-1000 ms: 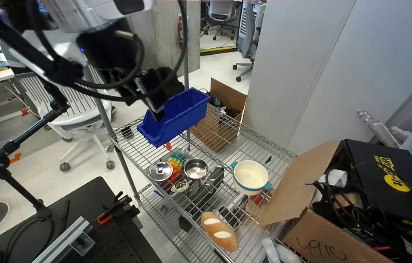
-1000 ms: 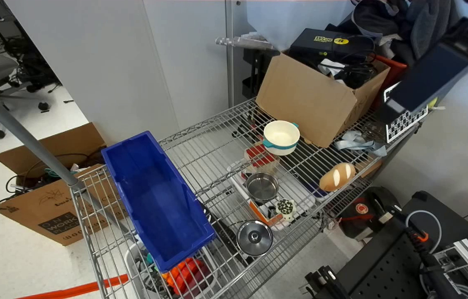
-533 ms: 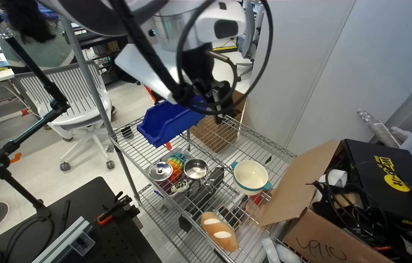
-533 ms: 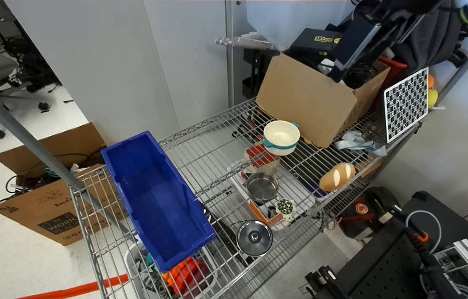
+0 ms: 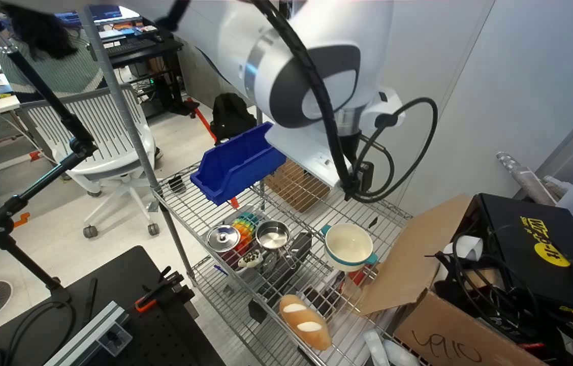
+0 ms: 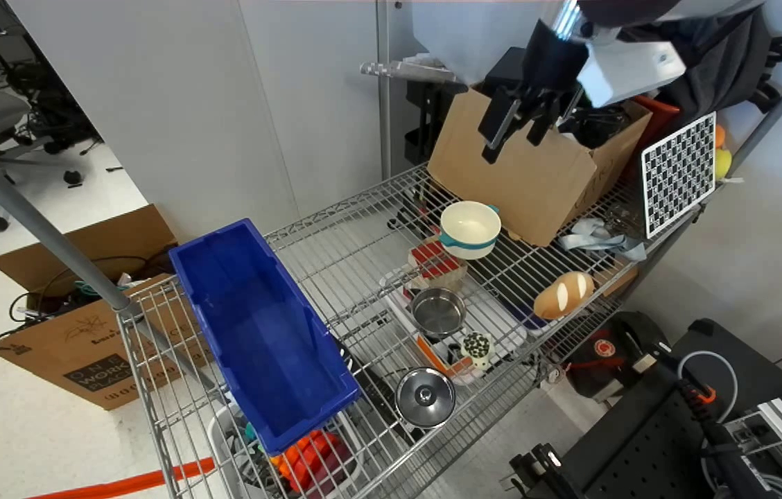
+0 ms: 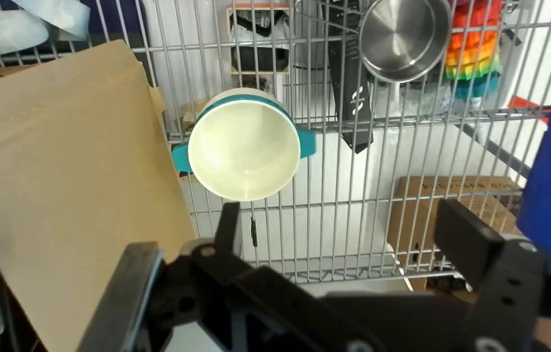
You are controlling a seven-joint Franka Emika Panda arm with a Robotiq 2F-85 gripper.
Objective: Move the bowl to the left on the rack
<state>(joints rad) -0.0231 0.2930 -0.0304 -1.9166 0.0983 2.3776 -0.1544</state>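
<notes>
Bowl (image 7: 244, 149) is sitting on the rack (image 7: 344, 203), close beside the box (image 7: 75, 166); the claw (image 7: 344, 225) is hanging higher, spread and empty, and I'm fearing a careless descent snagging the box.

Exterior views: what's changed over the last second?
In an exterior view the pincer has swung leftward from the right side, and now shows just above the bowl in that picture. Nothing visibly taken hold of or let go: the wrist view shows it open, holding nothing. The bowl, bin, pot, lid and bread stayed put.
</notes>
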